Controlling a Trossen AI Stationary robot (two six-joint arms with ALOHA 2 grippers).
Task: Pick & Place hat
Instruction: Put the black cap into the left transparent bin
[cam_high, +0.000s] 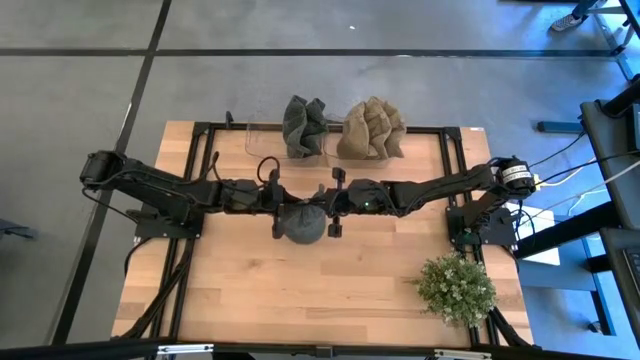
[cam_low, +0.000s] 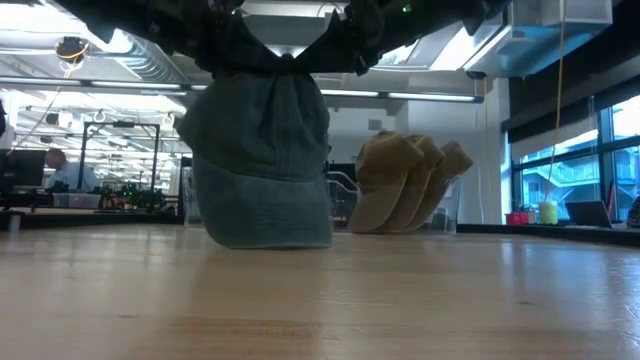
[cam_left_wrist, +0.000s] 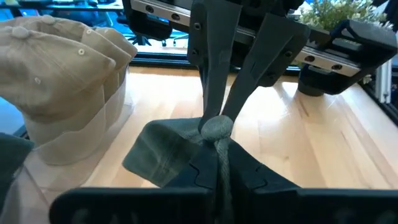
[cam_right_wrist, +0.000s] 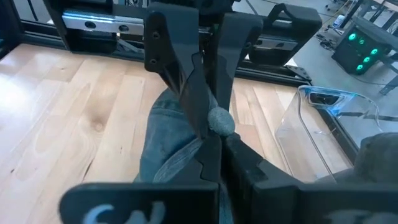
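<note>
A grey-blue denim hat (cam_high: 302, 224) stands at the table's middle; in the low view the hat (cam_low: 262, 165) hangs from the two grippers, and its lower rim (cam_low: 268, 242) reaches the table top. My left gripper (cam_high: 283, 206) comes in from the table's left and my right gripper (cam_high: 328, 206) from the right. Both meet over the hat's crown, and both are shut on it. The left gripper (cam_left_wrist: 217, 165) and the right gripper (cam_right_wrist: 214, 148) face each other tip to tip at the crown's button (cam_left_wrist: 216, 127). My left gripper pinches a gathered fold of the crown (cam_left_wrist: 186, 155) just beside the top button, between its two fingers, coming from the table's left and slanting down. The hat hangs below, crown up. My right gripper pinches the crown fabric (cam_right_wrist: 180, 134) next to the button (cam_right_wrist: 221, 120), from the table's right and slanting down. The cloth bunches up into a peak between the two grippers.
At the far edge stand two stacks of hats in clear holders: a grey-green stack (cam_high: 305, 127) and a tan stack (cam_high: 372, 128). A small green plant (cam_high: 456, 288) sits at the near right corner. Bare wood lies on the near side of the hat.
</note>
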